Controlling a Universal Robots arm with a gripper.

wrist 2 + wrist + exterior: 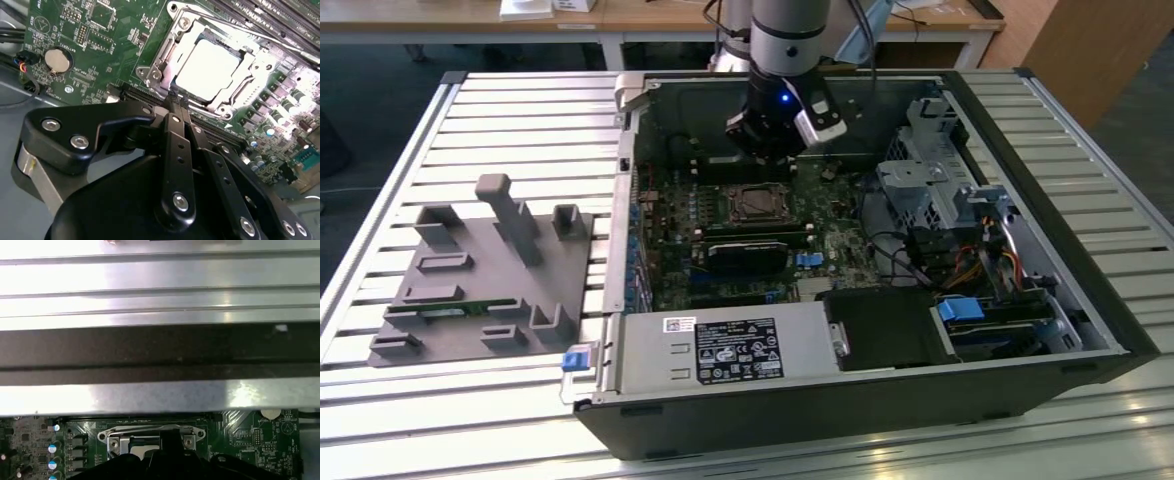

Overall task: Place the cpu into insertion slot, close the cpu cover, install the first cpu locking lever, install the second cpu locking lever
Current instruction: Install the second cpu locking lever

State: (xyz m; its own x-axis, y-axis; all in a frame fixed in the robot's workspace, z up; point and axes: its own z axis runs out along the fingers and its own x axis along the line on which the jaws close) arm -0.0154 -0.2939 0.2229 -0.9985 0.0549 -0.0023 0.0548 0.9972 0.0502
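Silver-topped cpu [212, 67] seated flat in insertion slot [240, 92], cpu cover [192, 37] closed around it

In the first wrist view, we see the black gripper [167, 460] blocking the lower part of the silvery square-windowed cpu cover [150, 432]. In the second wrist view, its linkage runs off the picture's edge.

A robotics lab or workshop: an open black desktop computer case [881, 400] lies on a ribbed aluminium-slat workbench [520, 110] at frame centre, a grey moulded parts fixture [487, 280] at left. Pale wooden desks [654, 20] line the upper edge, above a dark carpeted floor [374, 100] at upper left.
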